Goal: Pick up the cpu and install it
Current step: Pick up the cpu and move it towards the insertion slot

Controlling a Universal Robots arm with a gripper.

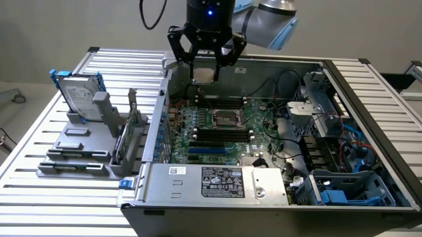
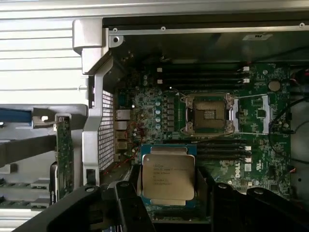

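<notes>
The gripper point(image 1: 204, 68) grips the cpu point(image 1: 203, 75) by its edges, flat and level, high above the socket point(image 1: 222, 118). The cpu is not over the socket, though. It hangs off to one side, toward the case's point(image 1: 369, 128) back wall, well apart.
</notes>
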